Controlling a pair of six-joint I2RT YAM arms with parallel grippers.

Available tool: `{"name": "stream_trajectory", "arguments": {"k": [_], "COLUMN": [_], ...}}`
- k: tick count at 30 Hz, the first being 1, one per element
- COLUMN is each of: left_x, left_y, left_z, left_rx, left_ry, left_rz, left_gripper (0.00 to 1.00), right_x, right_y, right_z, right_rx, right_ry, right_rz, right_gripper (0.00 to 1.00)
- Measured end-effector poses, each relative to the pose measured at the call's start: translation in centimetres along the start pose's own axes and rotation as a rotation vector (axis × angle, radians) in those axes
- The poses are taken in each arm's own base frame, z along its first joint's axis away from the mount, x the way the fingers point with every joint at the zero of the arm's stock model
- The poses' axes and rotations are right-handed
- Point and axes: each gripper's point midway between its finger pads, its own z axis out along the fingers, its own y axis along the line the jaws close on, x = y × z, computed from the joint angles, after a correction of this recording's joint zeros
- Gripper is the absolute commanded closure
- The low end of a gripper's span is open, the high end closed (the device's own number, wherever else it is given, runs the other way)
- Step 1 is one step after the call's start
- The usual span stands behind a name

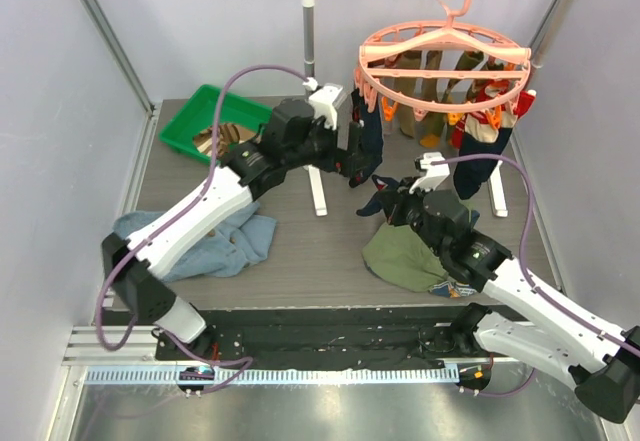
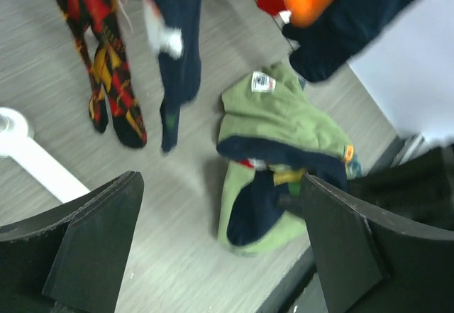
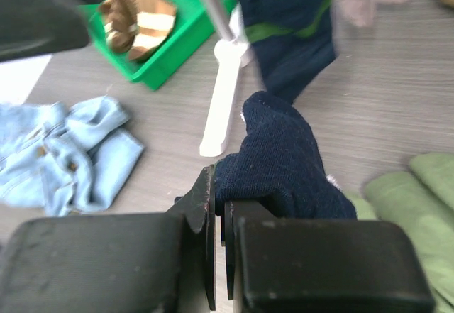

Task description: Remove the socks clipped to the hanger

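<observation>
Socks of mixed colours, brown, navy and red patterned, hang toe-down from the pegs of the round salmon-pink plastic clip hanger, which hooks over the grey-and-white metal rail stand at the back of the grey worktop. One dark navy knitted sock is off the ring: the right claw is pressed together on its edge, the cloth bunching out above the fingers, raised over the crumpled olive-green garment. The left claw is spread wide with nothing between its fingers, just beside a hanging navy sock at the ring's left side. A tan-and-brown striped sock lies in the green plastic tray at the back left; a pale blue denim garment lies in front of it. Handling, as judged: each sock is light, soft and limp, so it folds and stretches rather than resists. Best taken high on the cuff, close under its peg, and drawn downward, since a pull at the toe would likely swing the hanger
</observation>
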Motion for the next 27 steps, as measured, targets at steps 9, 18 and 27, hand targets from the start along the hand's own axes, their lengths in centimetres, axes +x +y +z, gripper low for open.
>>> {"name": "stream_trajectory", "arguments": {"k": [9,18,27], "left_x": [4.3,7.6,9.4], "left_y": [-0.6,-1.4,-1.9], "left_z": [-5.2,-5.0,-3.2], "left_rx": [0.091,0.178,0.241], "left_ry": [0.047,0.137,0.205], "left_rz": [0.062,0.052,0.028], "left_gripper": [0.02,0.02,0.51], "right_x": [0.7,-0.4,-2.2], "right_y": [2.6,4.7,6.4], "right_z": [-0.7,-1.2,-1.4], "right_rx": [-0.128,-0.214,-0.283], "right_ry": [0.055,0.044,-0.003], "right_rz": [0.083,0.200,0.289], "right_gripper": [0.99,0.99,0.99]}}
